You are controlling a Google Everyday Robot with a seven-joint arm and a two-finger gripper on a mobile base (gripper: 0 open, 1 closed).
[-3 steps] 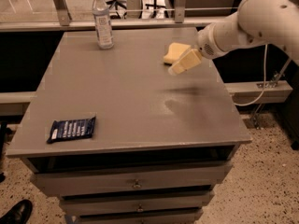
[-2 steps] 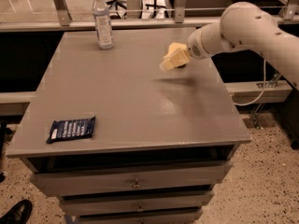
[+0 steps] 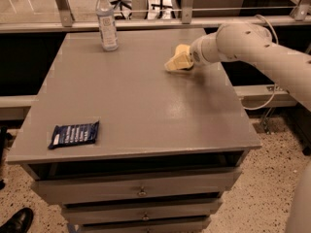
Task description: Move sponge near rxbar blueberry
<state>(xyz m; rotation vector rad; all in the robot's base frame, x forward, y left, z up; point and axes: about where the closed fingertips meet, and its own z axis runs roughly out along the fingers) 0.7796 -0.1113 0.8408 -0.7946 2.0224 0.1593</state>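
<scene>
Gripper set low against sponge, apparently to take it, hold not discernible; rxbar blueberry lies well apart

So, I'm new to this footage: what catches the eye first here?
The white arm reaches in from the right, its gripper at the pale yellow sponge near the back right of the table. The dark blue rxbar blueberry lies far off at the front left corner; a water bottle stands back left.

On the table, sponge far right, jaws at it, bottle far left, rxbar blueberry near-left corner.
</scene>
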